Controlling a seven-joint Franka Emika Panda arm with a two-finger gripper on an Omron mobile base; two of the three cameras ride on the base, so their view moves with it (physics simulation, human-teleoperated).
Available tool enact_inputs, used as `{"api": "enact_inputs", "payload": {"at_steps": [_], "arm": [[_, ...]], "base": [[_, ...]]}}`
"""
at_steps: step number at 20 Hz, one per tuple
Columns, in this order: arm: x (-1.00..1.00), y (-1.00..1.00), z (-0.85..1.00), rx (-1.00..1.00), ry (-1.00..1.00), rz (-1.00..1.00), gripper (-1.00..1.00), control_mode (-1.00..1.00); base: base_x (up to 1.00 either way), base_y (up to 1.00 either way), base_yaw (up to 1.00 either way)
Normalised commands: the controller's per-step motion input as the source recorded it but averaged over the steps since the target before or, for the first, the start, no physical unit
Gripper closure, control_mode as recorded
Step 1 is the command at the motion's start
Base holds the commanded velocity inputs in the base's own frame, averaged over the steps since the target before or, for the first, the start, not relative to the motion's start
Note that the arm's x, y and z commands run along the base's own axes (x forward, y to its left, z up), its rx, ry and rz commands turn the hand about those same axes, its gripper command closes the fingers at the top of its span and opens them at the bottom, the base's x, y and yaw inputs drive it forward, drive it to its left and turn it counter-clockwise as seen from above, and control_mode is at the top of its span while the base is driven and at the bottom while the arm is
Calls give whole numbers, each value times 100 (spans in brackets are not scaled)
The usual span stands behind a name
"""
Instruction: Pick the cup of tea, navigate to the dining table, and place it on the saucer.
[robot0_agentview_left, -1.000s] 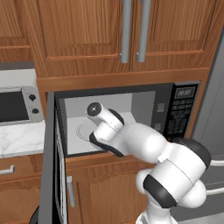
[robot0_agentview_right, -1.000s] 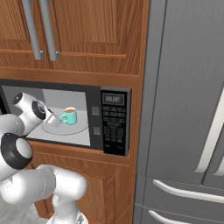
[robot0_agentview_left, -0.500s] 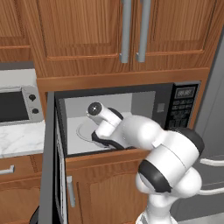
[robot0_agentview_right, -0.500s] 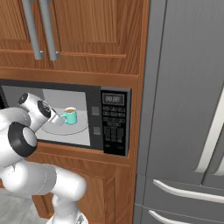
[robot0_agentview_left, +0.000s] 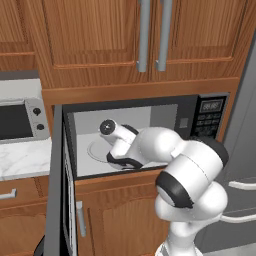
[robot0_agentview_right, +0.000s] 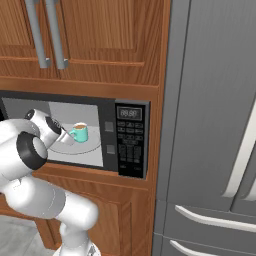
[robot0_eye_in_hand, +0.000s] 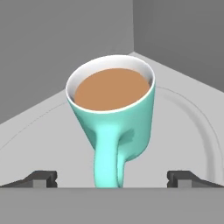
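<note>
Inside the open microwave (robot0_agentview_right: 125, 137), the cup of tea (robot0_eye_in_hand: 114, 109) stands upright on the round turntable plate (robot0_eye_in_hand: 192, 127), directly ahead of the wide-open gripper (robot0_eye_in_hand: 113, 178), its handle pointing back between the two spread fingertips (robot0_eye_in_hand: 41, 177).

Arm folded at elbow, forearm reaching forward into the microwave (robot0_agentview_right: 131, 137) cavity, gripper (robot0_eye_in_hand: 112, 177) level just in front of the cup of tea (robot0_eye_in_hand: 114, 111), jaws spread wide with one fingertip either side of its handle, not touching.
</note>
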Motion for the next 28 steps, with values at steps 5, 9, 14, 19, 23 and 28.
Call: {"api": "enact_inputs", "payload": {"at_steps": [5, 9, 14, 19, 23, 28], "arm": [[3, 0, -11, 0, 0, 0, -100, -100], [5, 0, 0, 0, 0, 0, -100, -100], [0, 0, 0, 0, 0, 0, -100, -100], [0, 0, 0, 0, 0, 0, -100, -100], [2, 0, 2, 0, 0, 0, -100, -100], [0, -3, 10, 0, 0, 0, -100, -100]], "base": [[0, 0, 0], [0, 0, 0], [0, 0, 0], [0, 0, 0], [0, 0, 0], [0, 0, 0]]}}
